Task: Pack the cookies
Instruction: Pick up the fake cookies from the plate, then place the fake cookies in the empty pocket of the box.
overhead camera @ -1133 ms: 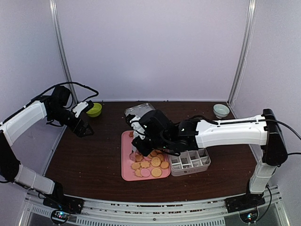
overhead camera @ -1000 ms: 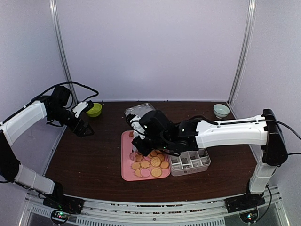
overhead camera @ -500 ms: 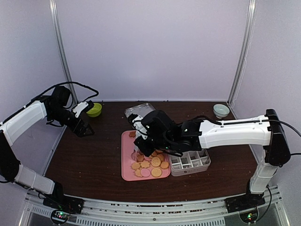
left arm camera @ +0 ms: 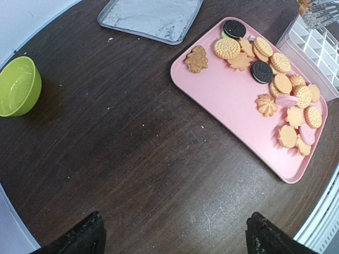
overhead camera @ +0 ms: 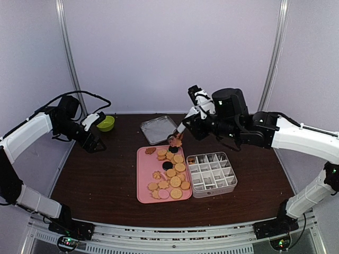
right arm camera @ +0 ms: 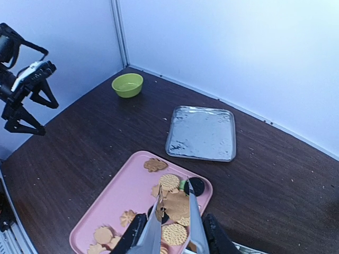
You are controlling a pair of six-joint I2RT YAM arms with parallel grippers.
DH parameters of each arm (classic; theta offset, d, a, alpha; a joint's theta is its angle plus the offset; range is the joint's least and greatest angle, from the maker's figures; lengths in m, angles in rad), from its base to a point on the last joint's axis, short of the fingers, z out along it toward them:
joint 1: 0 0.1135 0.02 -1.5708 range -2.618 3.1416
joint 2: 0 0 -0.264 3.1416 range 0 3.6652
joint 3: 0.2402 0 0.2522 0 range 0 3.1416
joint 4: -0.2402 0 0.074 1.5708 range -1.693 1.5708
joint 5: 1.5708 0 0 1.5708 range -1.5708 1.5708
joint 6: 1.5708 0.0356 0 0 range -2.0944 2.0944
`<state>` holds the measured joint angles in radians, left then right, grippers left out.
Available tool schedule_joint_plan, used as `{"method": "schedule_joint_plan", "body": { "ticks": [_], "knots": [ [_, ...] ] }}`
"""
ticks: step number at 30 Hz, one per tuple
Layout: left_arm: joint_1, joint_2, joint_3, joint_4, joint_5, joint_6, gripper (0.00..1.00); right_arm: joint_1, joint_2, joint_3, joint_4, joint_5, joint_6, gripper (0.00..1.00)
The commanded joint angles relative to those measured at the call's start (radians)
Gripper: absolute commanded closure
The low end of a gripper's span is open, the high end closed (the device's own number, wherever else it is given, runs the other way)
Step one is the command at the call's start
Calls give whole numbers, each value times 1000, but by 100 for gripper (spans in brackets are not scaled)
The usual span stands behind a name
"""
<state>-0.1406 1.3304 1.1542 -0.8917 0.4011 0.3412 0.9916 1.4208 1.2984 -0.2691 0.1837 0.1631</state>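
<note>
Many cookies (overhead camera: 170, 177) lie on the right half of a pink tray (overhead camera: 145, 177): round golden ones, brown flowers, black and pink rounds. My right gripper (overhead camera: 195, 123) hangs high over the tray's far end, shut on metal tongs (right arm camera: 195, 222). The tongs' blades pinch a brown flower-shaped cookie (right arm camera: 179, 203), seen from above as a small brown piece (overhead camera: 176, 142). Right of the tray stands a white compartment box (overhead camera: 212, 175). My left gripper (left arm camera: 177, 238) is open and holds nothing, far left over bare table. In the left wrist view the cookies (left arm camera: 275, 79) lie at the upper right.
A silver foil tray (overhead camera: 158, 128) lies behind the pink tray. A green bowl (overhead camera: 106, 123) sits at the back left near my left gripper (overhead camera: 95, 144). A white bowl (overhead camera: 249, 124) stands at the back right. Walls enclose the table on three sides.
My right arm has risen from low over the tray and swung back and right, the tongs now carrying a brown cookie. The left arm has stayed put.
</note>
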Motion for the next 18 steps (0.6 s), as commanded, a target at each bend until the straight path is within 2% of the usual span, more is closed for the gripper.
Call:
{"method": "schedule_joint_plan", "body": {
  "ticks": [1,6,18],
  "knots": [
    [9,6,30,0,22,-8,5,-45,-61,-112,16,21,19,94],
    [9,12,32,-4,31,-10,6,-72,-88,-187,38,19,34,94],
    [9,27,52,-20,46,-10,7,-108,-120,-214,39,29,38,94]
  ]
}}
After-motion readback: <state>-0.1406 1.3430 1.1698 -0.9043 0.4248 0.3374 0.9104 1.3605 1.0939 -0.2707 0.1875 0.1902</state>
